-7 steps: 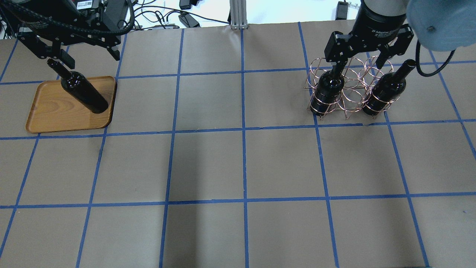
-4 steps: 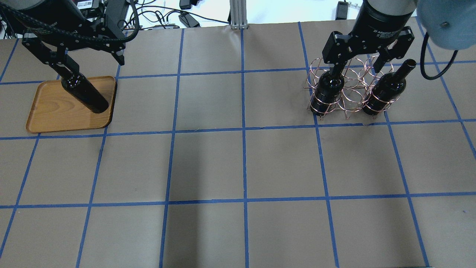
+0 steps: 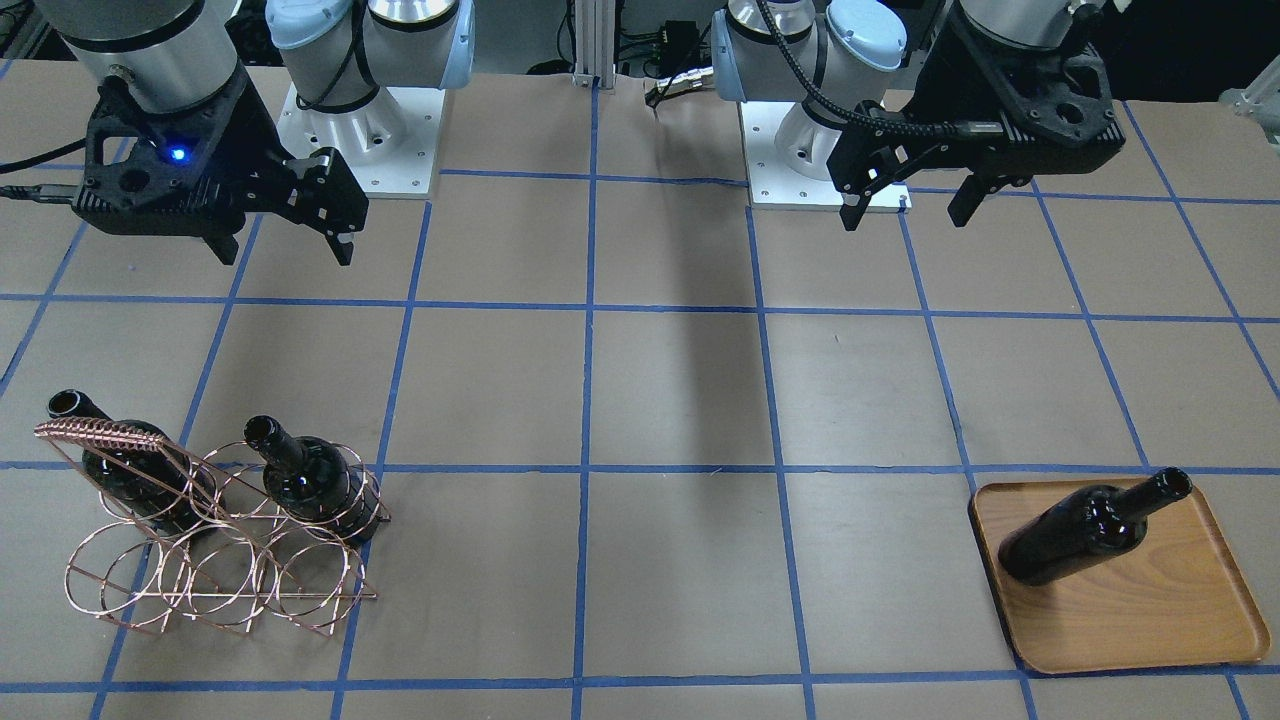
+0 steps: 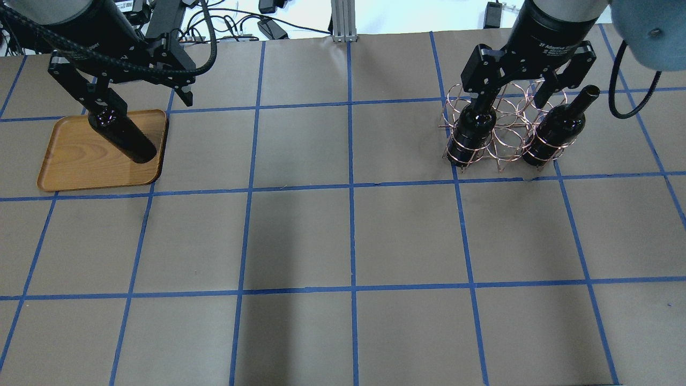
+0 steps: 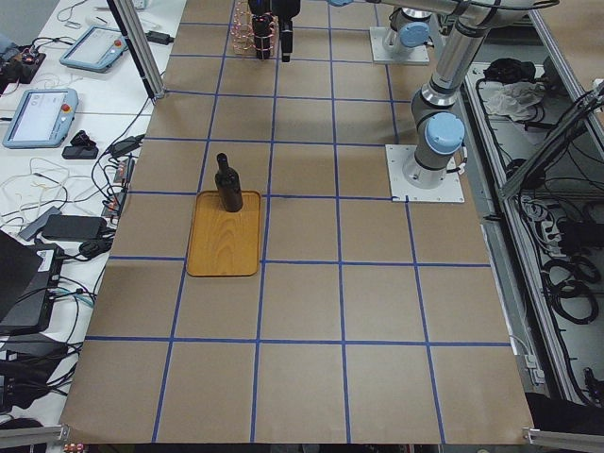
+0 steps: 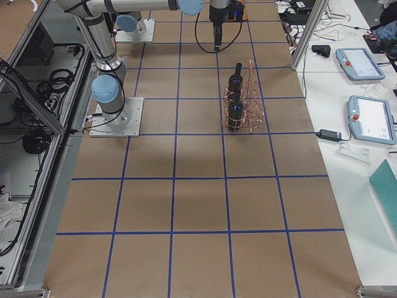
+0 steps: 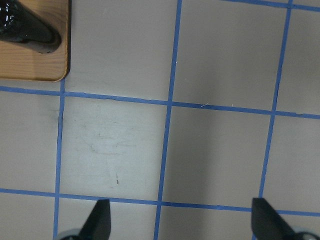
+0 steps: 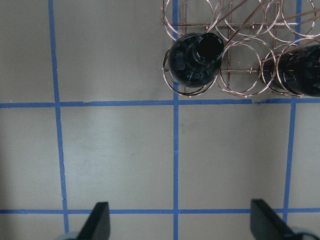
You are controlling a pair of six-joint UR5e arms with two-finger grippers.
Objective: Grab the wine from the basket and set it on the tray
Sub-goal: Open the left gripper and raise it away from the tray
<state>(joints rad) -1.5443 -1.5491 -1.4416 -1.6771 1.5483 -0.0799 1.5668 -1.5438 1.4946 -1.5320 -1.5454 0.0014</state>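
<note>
1. Brown paper covers the surface (image 4: 300, 236).
2. Left jaws are wide apart, holding nothing.
3. One wine bottle (image 3: 1080, 530) stands on the tray (image 3: 1150, 615), below them and off to one side.
4. Right jaws are wide apart and empty; the basket (image 3: 215, 560), with two bottles (image 3: 315, 485), sits below, to one side.

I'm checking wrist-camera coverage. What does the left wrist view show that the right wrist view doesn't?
Only left wrist: a corner of the tray with part of the wine bottle on it. Only right wrist: the basket with one whole bottle, seen down its open mouth, and a cropped bottle. Both: the brown table, blue tape lines, and an open gripper at the bottom edge, the left gripper and right gripper.
</note>
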